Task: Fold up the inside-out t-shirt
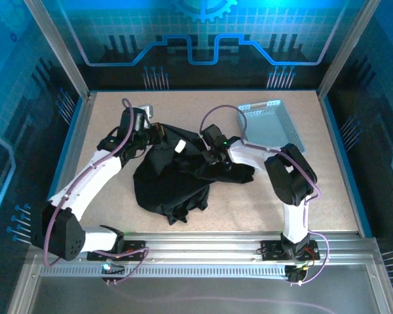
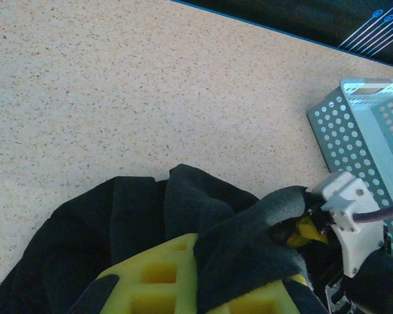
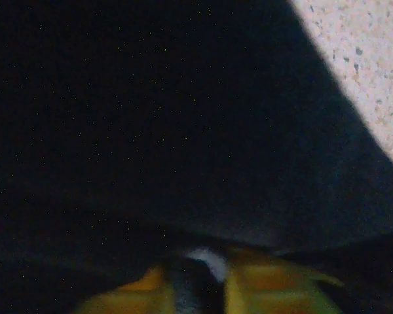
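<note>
The shirt (image 1: 173, 173) is seen crumpled in a black heap in the middle of the table (image 1: 249, 203), between the two arms. Its small white label (image 1: 181, 146) is turned up near the far edge of the heap.

The heap's far left edge is gathered at the left pincer (image 1: 152, 134). In the left wrist view the shirt (image 2: 118, 222) is bunched in dark folds on the speckled table (image 2: 118, 98). There the left pincer (image 2: 236, 268) is pressed together on it, with a fold pinched between the yellow fingers (image 2: 160, 275) and draped over them.

The far right part of the heap is met by the right pincer (image 1: 207, 156), which is pointed down into the cloth. The right wrist view is blurred, and the shirt (image 3: 150, 131) is spread dark across most of it. The right pincer (image 3: 196, 284) is drawn nearly together there, with dark cloth and a pale scrap caught between its yellow fingers (image 3: 275, 288). A corner of bare table (image 3: 373, 72) is seen at upper right.

The tray (image 1: 270, 123), grey and perforated, is set on the table beyond the right arm, near the shirt but apart from it. Its holed wall is also seen at the right edge of the left wrist view (image 2: 363, 131).
</note>
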You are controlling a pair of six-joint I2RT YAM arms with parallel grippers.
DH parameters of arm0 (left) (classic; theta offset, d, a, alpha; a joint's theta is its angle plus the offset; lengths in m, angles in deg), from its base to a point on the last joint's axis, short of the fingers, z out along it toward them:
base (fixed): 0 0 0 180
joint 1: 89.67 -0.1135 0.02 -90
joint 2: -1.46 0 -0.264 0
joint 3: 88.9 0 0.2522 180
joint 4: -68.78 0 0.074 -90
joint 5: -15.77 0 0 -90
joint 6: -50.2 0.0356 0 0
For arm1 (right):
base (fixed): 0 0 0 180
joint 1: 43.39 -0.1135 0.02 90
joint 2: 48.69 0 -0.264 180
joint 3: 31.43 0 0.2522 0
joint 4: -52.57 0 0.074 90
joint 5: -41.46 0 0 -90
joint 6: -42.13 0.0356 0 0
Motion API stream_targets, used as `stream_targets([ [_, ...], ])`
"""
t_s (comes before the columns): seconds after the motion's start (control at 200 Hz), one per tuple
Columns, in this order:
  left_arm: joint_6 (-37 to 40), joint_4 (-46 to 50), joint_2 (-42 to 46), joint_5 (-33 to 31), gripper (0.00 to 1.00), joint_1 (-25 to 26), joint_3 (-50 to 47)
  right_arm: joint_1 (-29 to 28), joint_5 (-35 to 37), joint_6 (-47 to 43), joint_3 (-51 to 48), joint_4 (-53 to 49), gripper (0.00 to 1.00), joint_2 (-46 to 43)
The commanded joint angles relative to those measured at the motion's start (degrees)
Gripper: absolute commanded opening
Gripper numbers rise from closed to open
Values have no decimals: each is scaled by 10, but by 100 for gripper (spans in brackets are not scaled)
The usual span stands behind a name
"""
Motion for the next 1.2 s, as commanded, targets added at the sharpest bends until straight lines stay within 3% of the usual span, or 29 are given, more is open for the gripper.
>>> stream_targets([
  [0.0,2,-3,-21,3,0,-10,35,3,1,-5,-8,-2,7,-40],
  [0.075,10,3,-36,-8,0,-14,48,2,-3,-6,-29,-13,0,-85],
  [0.25,18,5,-67,-18,0,-23,68,2,-38,-19,-90,-29,0,-226],
  [0.405,26,11,-107,58,10,-23,80,33,-81,14,-118,-48,0,-277],
  [0.46,24,17,-120,80,19,-22,78,38,-87,23,-123,-51,0,-289],
  [0.52,18,26,-124,85,39,-21,69,45,-101,36,-131,-50,0,-303],
  [0.65,5,27,-77,63,70,-20,10,75,-126,88,-131,-64,0,-319],
  [0.785,3,0,-16,85,86,-12,-55,106,-155,117,-136,-65,0,-327],
  [0.865,3,-10,-8,112,88,9,-73,115,-175,124,-141,-59,0,-329],
  [1.04,11,-37,20,101,87,92,-130,125,-181,133,-135,-70,0,-329],
  [1.196,23,-20,5,19,82,130,-155,127,-185,132,-125,-77,0,-330],
])
